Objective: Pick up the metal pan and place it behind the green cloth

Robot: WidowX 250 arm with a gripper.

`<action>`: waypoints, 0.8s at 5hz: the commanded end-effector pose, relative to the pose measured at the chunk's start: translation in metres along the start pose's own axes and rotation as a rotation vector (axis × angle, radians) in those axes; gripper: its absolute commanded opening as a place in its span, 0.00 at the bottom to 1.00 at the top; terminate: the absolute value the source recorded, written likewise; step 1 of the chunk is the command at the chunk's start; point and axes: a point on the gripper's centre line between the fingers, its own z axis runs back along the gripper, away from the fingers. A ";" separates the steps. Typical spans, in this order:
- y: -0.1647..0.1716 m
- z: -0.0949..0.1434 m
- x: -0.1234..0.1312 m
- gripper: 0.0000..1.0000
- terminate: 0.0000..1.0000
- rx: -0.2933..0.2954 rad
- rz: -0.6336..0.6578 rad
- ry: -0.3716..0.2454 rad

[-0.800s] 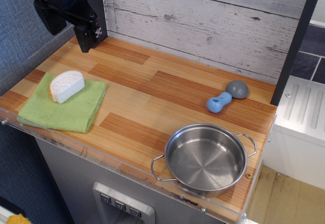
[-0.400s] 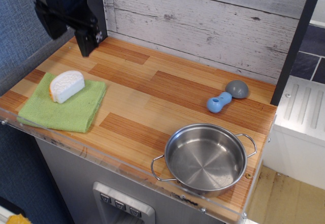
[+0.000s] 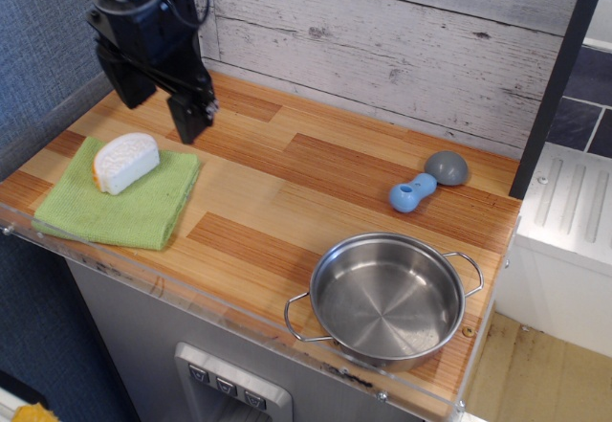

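Gripper [image 3: 163, 106] shifted right and downward from back-left corner over last moments, now hung above counter [image 3: 287, 178] just behind green cloth [image 3: 124, 202]; fingers seen apart, nothing held. Metal pan [image 3: 387, 298] unmoved at front-right edge, empty, well apart from gripper. White wedge [image 3: 124, 162] lying on cloth. Travel toward pan judged begun; grasp and placement not yet done
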 end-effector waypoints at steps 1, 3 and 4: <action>-0.053 0.006 0.000 1.00 0.00 -0.089 -0.084 -0.072; -0.109 -0.003 0.001 1.00 0.00 -0.118 -0.176 -0.092; -0.132 -0.011 0.001 1.00 0.00 -0.129 -0.214 -0.085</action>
